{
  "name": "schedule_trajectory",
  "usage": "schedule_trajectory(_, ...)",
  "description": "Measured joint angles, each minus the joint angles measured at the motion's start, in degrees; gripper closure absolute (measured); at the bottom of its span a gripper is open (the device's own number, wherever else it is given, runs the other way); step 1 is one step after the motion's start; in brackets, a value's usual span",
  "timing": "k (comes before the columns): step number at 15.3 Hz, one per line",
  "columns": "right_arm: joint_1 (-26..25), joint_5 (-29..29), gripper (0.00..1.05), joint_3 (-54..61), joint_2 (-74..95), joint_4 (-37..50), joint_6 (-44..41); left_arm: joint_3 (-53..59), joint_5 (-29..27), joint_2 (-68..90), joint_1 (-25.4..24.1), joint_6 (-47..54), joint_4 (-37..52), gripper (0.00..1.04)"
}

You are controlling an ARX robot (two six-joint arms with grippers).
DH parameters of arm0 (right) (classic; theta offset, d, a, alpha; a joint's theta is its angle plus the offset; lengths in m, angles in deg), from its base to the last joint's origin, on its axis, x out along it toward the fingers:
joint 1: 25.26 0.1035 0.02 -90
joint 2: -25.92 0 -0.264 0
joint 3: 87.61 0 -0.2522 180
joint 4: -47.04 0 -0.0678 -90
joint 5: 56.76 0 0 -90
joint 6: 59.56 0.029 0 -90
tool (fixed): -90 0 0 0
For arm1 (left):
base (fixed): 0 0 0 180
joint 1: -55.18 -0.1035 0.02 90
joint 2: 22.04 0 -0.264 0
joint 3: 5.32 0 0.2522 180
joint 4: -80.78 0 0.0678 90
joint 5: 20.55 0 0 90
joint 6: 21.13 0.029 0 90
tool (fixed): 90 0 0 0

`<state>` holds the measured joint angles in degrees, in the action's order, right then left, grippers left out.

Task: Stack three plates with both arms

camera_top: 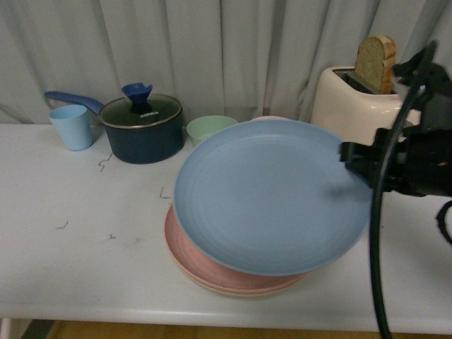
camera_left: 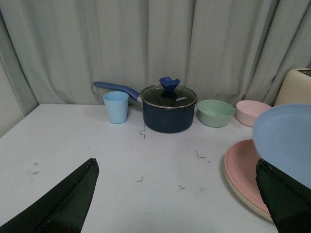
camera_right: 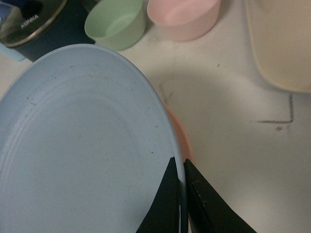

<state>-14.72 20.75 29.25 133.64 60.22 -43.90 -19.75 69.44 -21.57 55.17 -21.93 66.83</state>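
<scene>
My right gripper (camera_top: 347, 159) is shut on the right rim of the blue plate (camera_top: 272, 194) and holds it tilted above the other two. In the right wrist view the jaws (camera_right: 181, 167) pinch the blue plate's (camera_right: 77, 145) edge. The pink plate (camera_top: 185, 254) lies on the beige plate (camera_top: 233, 291) on the white table; only a thin beige rim shows. In the left wrist view the left gripper (camera_left: 177, 167) is open and empty over bare table, left of the pink plate (camera_left: 243, 170), beige rim (camera_left: 238, 191) and blue plate (camera_left: 286, 136).
At the back stand a light blue cup (camera_top: 72, 127), a dark blue lidded pot (camera_top: 141, 128), a green bowl (camera_top: 208, 128), a pink bowl (camera_left: 251, 111) and a cream toaster (camera_top: 357, 99) with bread. The table's front edge (camera_top: 212, 314) is close to the stack.
</scene>
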Motion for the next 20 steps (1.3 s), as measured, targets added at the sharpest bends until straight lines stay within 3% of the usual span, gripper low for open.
schedule_trajectory(6,3.65,3.89,1.02,-8.13,8.61,-2.97,7.89,0.00,0.00,0.00,0.00,0.00,-0.02,0.07)
schedule_trajectory(16,4.90,6.67,1.02,-9.60,13.88,-3.37,8.00,0.00,0.00,0.00,0.00,0.00,0.00,0.07)
schedule_trajectory(17,4.90,6.56,0.91,-9.35,14.19,-3.37,7.98,0.00,0.00,0.00,0.00,0.02,0.00,0.07)
schedule_trajectory(20,3.78,4.02,0.46,-2.60,9.07,3.15,7.10,0.00,0.00,0.00,0.00,0.02,0.00,0.07)
